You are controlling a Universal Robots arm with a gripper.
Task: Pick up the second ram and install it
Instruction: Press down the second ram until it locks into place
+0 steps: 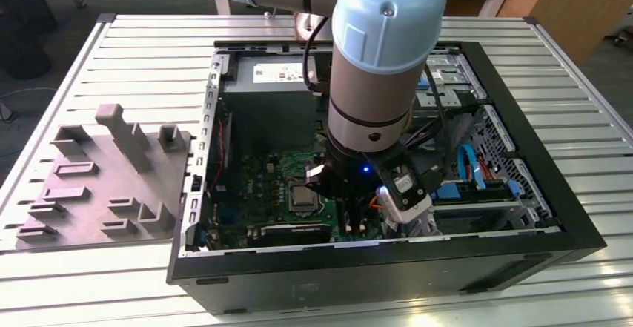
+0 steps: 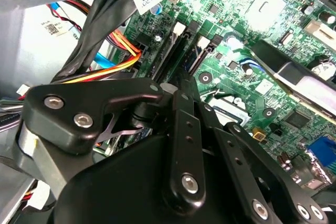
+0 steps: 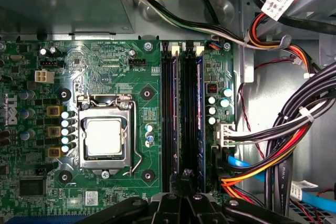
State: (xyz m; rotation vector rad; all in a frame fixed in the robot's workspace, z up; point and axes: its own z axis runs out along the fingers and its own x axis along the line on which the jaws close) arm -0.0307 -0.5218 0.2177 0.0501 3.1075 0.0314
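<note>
A long blue ram stick [image 3: 200, 114] stands edge-on in the black slot nearest the cable bundle, and its blue edge [image 2: 195, 59] is seen in both wrist views. Whether it is the second ram I cannot tell. My gripper [image 3: 184, 177] hangs low inside the open computer case [image 1: 396, 268], just over the near end of the neighbouring dark ram slots [image 3: 170, 108]. Its fingertips look pressed together, and I make out nothing between them. In the exterior view the gripper [image 1: 361, 212] sits over the motherboard's lower right part.
A grey holder fixture [image 1: 99, 179] lies on the table at the exterior view's left. The CPU socket [image 3: 105, 137] is beside the slots. Thick cable bundles [image 3: 273, 145] and a drive cage [image 1: 475, 164] crowd the other side. The power supply [image 1: 262, 97] fills the case's far end.
</note>
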